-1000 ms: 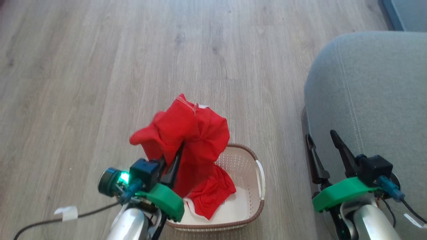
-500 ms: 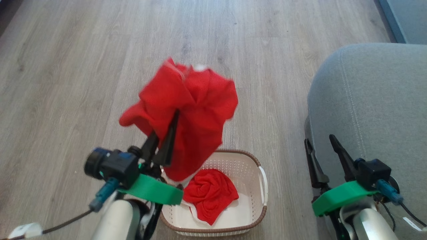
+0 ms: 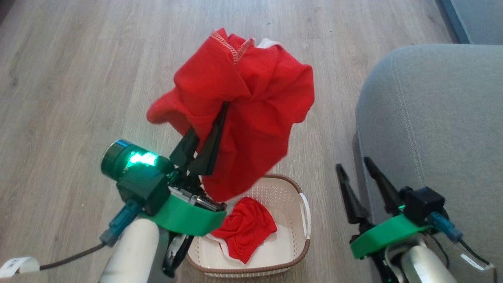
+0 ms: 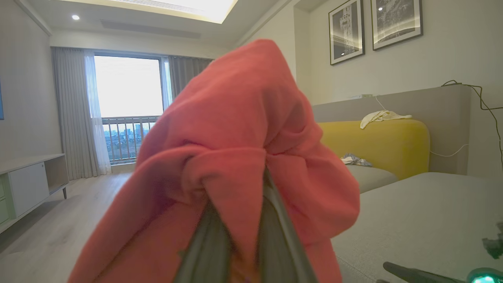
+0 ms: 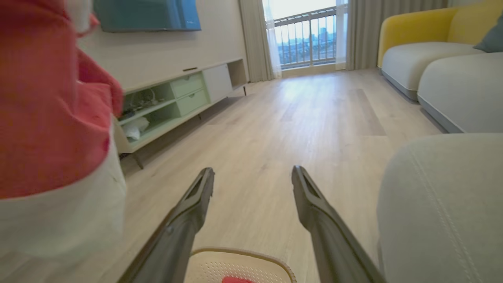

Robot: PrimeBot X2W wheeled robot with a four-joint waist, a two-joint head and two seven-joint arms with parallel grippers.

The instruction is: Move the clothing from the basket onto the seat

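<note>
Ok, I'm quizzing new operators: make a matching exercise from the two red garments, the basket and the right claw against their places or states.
1 larger garment
2 smaller garment
3 right claw
4 basket

A inside the basket
B open, empty
C on the floor beside the seat
D pinched in the left claw, lifted

Pairs: 1-D, 2-A, 3-B, 4-C

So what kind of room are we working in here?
Most likely a home living room: a yellow-backed sofa, a low media cabinet under a wall-mounted screen, and curtained balcony doors over wood flooring.
</note>
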